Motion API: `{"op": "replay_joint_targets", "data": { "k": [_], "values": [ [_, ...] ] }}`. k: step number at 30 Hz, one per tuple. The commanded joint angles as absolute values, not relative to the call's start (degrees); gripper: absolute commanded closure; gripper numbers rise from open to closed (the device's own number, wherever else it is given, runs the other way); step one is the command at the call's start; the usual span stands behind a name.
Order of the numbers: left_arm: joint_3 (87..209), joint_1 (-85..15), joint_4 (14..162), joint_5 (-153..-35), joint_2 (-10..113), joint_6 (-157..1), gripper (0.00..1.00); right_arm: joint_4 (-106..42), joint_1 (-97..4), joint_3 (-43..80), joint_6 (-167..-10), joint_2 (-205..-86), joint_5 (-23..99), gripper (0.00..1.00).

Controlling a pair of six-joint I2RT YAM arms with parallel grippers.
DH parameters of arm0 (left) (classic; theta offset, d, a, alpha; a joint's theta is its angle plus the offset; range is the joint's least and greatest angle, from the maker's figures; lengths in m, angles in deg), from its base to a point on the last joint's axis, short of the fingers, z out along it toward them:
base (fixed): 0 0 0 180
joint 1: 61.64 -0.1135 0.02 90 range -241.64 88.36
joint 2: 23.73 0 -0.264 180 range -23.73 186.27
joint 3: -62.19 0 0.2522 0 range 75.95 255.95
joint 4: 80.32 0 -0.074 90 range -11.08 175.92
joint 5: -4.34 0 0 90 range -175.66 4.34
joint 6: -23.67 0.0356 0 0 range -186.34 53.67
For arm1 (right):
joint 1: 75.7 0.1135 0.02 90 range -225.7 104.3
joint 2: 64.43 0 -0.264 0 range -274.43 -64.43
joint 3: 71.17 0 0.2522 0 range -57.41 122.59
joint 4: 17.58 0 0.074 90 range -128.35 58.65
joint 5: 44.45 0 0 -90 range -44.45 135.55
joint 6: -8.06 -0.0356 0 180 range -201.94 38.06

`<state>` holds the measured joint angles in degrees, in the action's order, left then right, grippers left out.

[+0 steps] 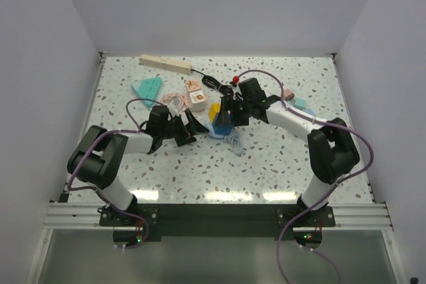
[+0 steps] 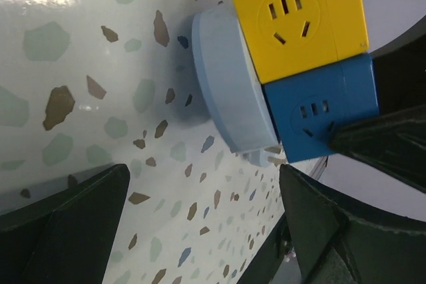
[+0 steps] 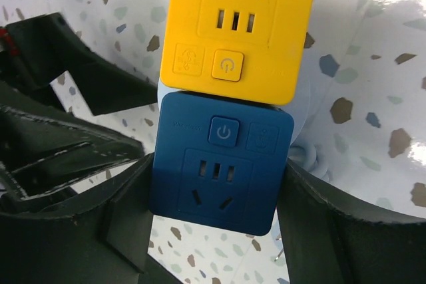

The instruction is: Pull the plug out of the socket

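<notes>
The beige power strip (image 1: 166, 64) lies at the back left of the table, and its thin black cord (image 1: 212, 82) runs toward the middle. I cannot make out a plug on it. It shows in neither wrist view. My right gripper (image 1: 225, 119) is shut on a blue socket cube (image 3: 219, 167). A yellow cube (image 3: 236, 28) is joined to the blue one, against a pale blue disc (image 2: 226, 91). My left gripper (image 1: 193, 131) is open and empty, its fingers (image 2: 73, 221) wide apart just left of the cubes.
A teal flat piece (image 1: 148, 86), a pink coiled cable (image 1: 174, 101) and small patterned cubes (image 1: 196, 98) lie left of centre. A pink and teal object (image 1: 294, 102) lies behind the right arm. A pale cord (image 1: 234, 141) trails in front of the cubes. White walls enclose the table.
</notes>
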<state>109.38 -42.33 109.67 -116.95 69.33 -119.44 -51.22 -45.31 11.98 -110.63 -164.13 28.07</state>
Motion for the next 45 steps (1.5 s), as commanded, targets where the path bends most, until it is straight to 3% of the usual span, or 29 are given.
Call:
{"op": "replay_joint_targets", "data": {
  "k": [1,8,10,14,20,25,27,28,29,31,32,36,41,42,44,45],
  "values": [
    [112.2,-39.9,118.4,-114.4,71.2,-124.8,0.00,-47.0,-44.3,9.9,-113.0,-161.1,21.7,1.00],
    [113.7,-37.0,117.7,-108.5,72.4,-128.1,0.01,-45.8,-43.5,8.0,-113.1,-158.4,21.6,1.00],
    [114.4,-36.3,117.1,-107.1,73.0,-128.8,0.05,-44.3,-42.9,7.4,-113.9,-157.8,22.3,1.00],
    [115.4,-35.4,115.6,-106.8,74.1,-128.9,0.35,-42.3,-42.0,6.2,-115.4,-157.2,23.0,1.00],
    [115.5,-34.8,117.2,-107.6,75.1,-129.3,0.67,-40.3,-41.2,6.0,-116.7,-157.4,23.4,1.00],
    [115.6,-34.7,117.9,-107.9,75.9,-129.0,0.85,-40.1,-41.1,7.0,-117.0,-158.4,23.2,1.00],
    [115.7,-34.8,118.2,-108.1,76.3,-128.7,0.99,-41.6,-41.1,7.9,-116.7,-158.7,24.2,0.99],
    [115.8,-34.7,118.3,-108.2,76.4,-128.7,1.00,-42.3,-41.0,8.3,-116.4,-159.3,24.8,0.78],
    [115.9,-34.8,118.4,-108.5,76.4,-128.7,1.00,-44.9,-40.8,9.5,-115.6,-159.5,25.9,0.67],
    [116.0,-34.7,118.4,-108.4,76.5,-128.5,1.00,-48.1,-40.3,11.2,-114.5,-160.8,29.3,0.55],
    [116.1,-34.7,118.4,-108.6,76.4,-128.4,1.00,-49.8,-40.3,13.0,-114.2,-162.5,30.2,0.41],
    [116.6,-34.7,118.2,-108.9,76.3,-127.8,1.00,-53.1,-40.2,14.6,-113.8,-164.4,32.8,0.29],
    [116.9,-34.7,117.7,-108.8,76.0,-126.8,1.00,-57.9,-40.2,19.1,-113.8,-167.8,36.1,0.38],
    [117.0,-34.7,117.6,-108.7,76.0,-126.6,1.00,-58.4,-40.2,19.6,-113.8,-168.7,36.3,0.60],
    [117.0,-34.7,116.8,-108.3,76.1,-125.9,1.00,-60.4,-40.2,20.9,-113.8,-168.9,36.6,0.91],
    [116.9,-34.7,116.4,-108.1,76.2,-125.7,1.00,-61.2,-40.4,21.3,-113.8,-168.3,36.8,1.00]
  ]
}}
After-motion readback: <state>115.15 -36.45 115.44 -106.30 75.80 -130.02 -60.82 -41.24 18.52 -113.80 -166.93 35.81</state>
